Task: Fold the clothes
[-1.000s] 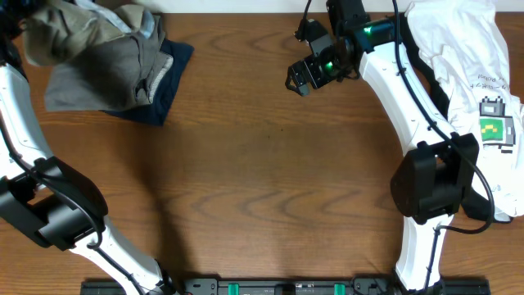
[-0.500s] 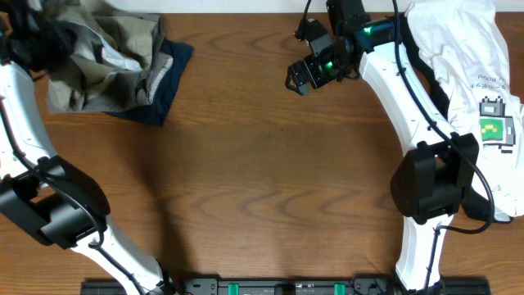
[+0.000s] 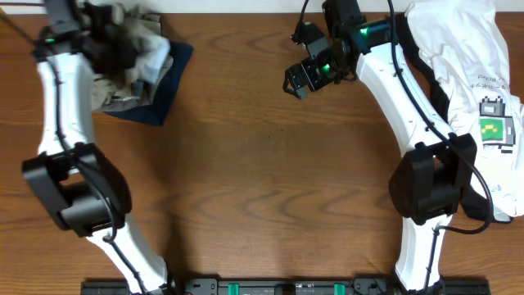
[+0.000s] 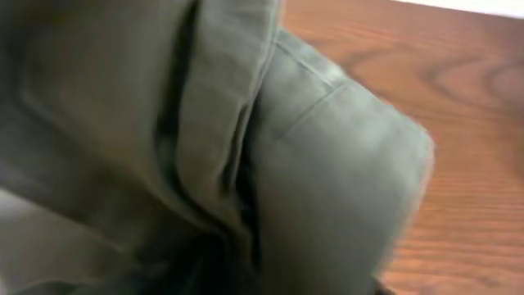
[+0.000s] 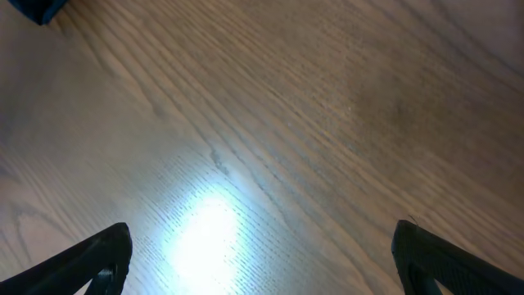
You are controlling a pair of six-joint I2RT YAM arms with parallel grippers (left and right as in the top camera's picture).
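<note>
The khaki-olive shorts (image 3: 141,59) lie bunched on a navy piece (image 3: 168,82) at the table's far left corner. My left gripper (image 3: 110,47) is down in the shorts, partly open and still opening. In the left wrist view the khaki cloth (image 4: 327,164) fills the left and middle of the frame and hides the fingers. My right gripper (image 3: 296,80) hangs open and empty over bare wood at the far middle. Its two fingertips (image 5: 98,258) stand wide apart in the right wrist view. The white T-shirt with green print (image 3: 458,41) lies along the right edge.
The wooden table (image 3: 262,180) spreads between the two arms. The right arm's base and elbow (image 3: 430,184) stand beside the T-shirt. A corner of navy cloth (image 5: 37,8) shows at the top left of the right wrist view.
My left arm has swung right from the table's left edge over the pile, drawing the shorts' left part with it and bunching them. The right arm has barely moved.
</note>
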